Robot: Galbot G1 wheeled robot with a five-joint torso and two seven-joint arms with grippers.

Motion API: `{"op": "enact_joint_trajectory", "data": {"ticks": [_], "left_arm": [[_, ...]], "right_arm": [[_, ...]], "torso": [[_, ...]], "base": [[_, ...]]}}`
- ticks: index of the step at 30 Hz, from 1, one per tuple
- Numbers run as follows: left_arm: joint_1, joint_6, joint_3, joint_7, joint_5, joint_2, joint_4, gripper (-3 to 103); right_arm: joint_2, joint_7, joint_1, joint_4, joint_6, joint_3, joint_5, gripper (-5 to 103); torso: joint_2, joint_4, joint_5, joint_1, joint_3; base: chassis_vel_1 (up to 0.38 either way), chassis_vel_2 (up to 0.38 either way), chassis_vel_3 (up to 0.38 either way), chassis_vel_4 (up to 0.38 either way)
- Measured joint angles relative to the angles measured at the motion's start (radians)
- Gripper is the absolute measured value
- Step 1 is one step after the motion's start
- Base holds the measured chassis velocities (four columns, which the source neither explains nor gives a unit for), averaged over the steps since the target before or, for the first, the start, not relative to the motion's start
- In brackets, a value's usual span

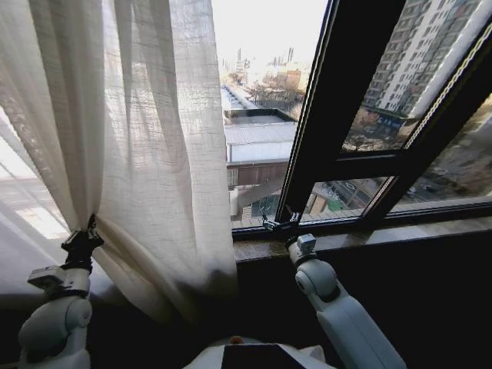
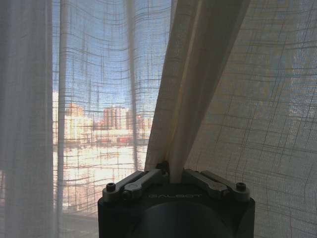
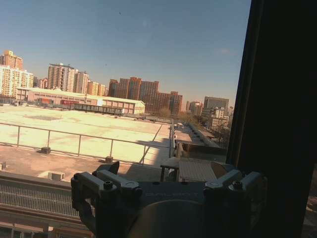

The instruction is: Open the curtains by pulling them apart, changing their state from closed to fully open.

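The left gripper (image 2: 168, 171) pinches a gathered fold of the curtains (image 1: 138, 154) at the window's left side, jaws closed on the fabric. To finish well, pull further left, holding the bunch firm. The right gripper (image 1: 282, 226), by the stone sill (image 1: 369, 238), hangs spread and empty. "GALBOT" marks the left wrist housing (image 2: 176, 208).

Left gripper (image 1: 91, 229) pinches the curtains (image 1: 131, 138) at near left; right gripper (image 1: 281, 226) sits at the dark window frame (image 1: 346, 115).

White arms, black GALBOT-marked claws
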Motion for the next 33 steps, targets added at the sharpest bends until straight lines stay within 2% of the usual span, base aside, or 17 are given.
{"op": "enact_joint_trajectory", "data": {"ticks": [4,7,11,12,13,15,18,21,22,25,27,30,32,33], "left_arm": [[-0.004,-0.012,-0.111,0.002,-0.033,0.031,0.083,0],[0.009,-0.015,-0.137,-0.002,-0.044,0.041,0.097,0],[0.034,-0.013,-0.121,-0.018,-0.045,0.037,0.078,-1],[0.040,-0.013,-0.099,-0.018,-0.044,0.031,0.060,4],[0.041,-0.013,-0.083,-0.013,-0.044,0.026,0.048,4],[0.040,-0.011,-0.040,0.010,-0.043,0.015,0.024,15],[0.037,-0.011,0.011,0.034,-0.035,0.008,0.010,20],[0.046,-0.013,0.094,0.060,-0.012,-0.001,-0.022,36],[0.046,-0.013,0.094,0.060,-0.012,-0.001,-0.022,36],[0.056,-0.010,0.173,0.058,0.048,-0.028,-0.053,53],[0.062,-0.010,0.190,0.052,0.062,-0.036,-0.061,53],[0.079,-0.010,0.224,0.023,0.092,-0.057,-0.084,69],[0.083,-0.010,0.228,0.019,0.095,-0.060,-0.088,69],[0.092,-0.010,0.233,0.014,0.101,-0.065,-0.095,74]], "right_arm": [[0.001,-0.001,0.004,-0.008,0.000,-0.002,0.000,100],[0.003,-0.001,0.005,-0.014,0.001,-0.002,0.000,100],[0.010,-0.002,0.005,-0.023,0.001,-0.004,0.000,100],[0.013,-0.003,0.006,-0.025,0.002,-0.006,0.000,100],[0.014,-0.003,0.007,-0.025,0.002,-0.008,-0.001,100],[0.017,-0.003,0.009,-0.025,0.002,-0.011,-0.001,100],[0.019,-0.003,0.009,-0.025,0.002,-0.013,-0.002,100],[0.020,-0.003,0.006,-0.026,0.002,-0.014,-0.003,100],[0.020,-0.003,0.006,-0.026,0.002,-0.014,-0.003,100],[0.020,-0.003,0.004,-0.023,0.002,-0.017,-0.006,100],[0.020,-0.003,0.003,-0.020,0.002,-0.021,-0.009,100],[0.019,-0.002,-0.001,-0.012,0.002,-0.045,-0.014,100],[0.019,-0.002,-0.001,-0.011,0.002,-0.049,-0.015,100],[0.021,-0.001,-0.002,-0.010,0.002,-0.063,-0.019,100]], "torso": [[0.000,0.0001,-0.0001,0.000,0.000],[0.000,0.0001,0.0000,0.000,0.000],[0.000,0.0001,0.0000,0.000,0.000],[0.000,0.0001,0.0001,0.000,0.000],[0.000,0.0000,0.0002,0.000,0.000],[0.000,-0.0001,0.0003,0.000,0.000],[0.000,-0.0002,0.0004,0.000,0.000],[0.000,-0.0002,0.0003,0.000,0.000],[0.000,-0.0002,0.0003,0.000,0.000],[0.000,-0.0002,0.0003,0.000,0.000],[0.000,-0.0002,0.0003,0.000,0.000],[0.000,-0.0001,0.0004,0.000,0.000],[0.000,-0.0001,0.0003,0.000,0.000],[0.000,-0.0001,0.0003,0.000,0.000]], "base": [[0.000,0.000,0.000,0.000],[0.000,0.000,0.000,0.000],[0.000,0.000,0.000,0.000],[0.000,0.000,0.000,0.000],[0.000,0.000,0.000,0.000],[0.000,0.000,0.000,0.000],[0.000,0.000,0.000,0.000],[0.000,0.000,0.000,0.000],[0.000,0.000,0.000,0.000],[0.000,0.000,0.000,0.000],[0.000,0.000,0.000,0.000],[0.000,0.000,0.000,0.000],[0.000,0.000,0.000,0.000],[0.000,0.000,0.000,0.000]]}}
